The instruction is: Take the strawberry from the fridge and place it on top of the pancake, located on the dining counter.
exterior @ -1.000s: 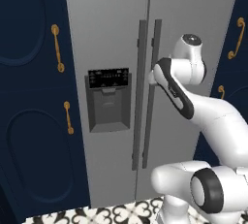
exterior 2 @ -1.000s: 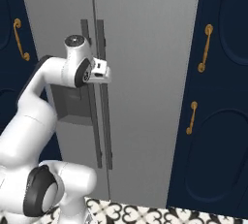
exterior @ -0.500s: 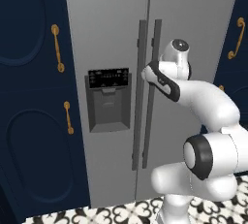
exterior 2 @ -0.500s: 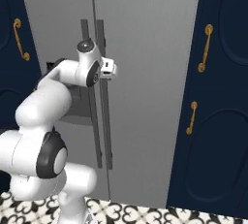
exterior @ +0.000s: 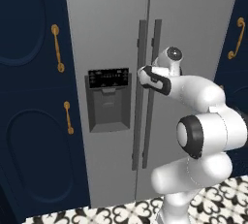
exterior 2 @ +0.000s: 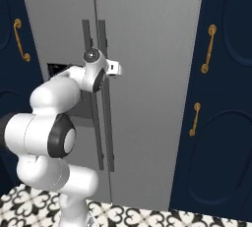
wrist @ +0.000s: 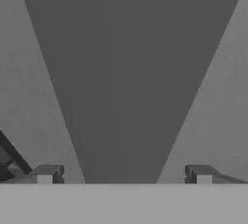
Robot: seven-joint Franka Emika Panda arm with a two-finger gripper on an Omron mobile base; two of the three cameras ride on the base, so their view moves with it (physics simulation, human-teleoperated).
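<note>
The end effector [wrist: 124, 174] is held wide open — nothing grasped — against a dark handle [exterior: 151, 92] of the closed fridge [exterior: 193, 24].

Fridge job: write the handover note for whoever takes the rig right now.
Gripper: open, empty, up close at the fridge's handles, a dark handle between its fingers, not clamped.
Fridge: both doors closed; dispenser panel on the left door.
Strawberry, pancake, dining counter: not in these views.
Done: the arm is at the handles.
Left: grip a handle, open the door, take the strawberry, carry it to the pancake.
</note>
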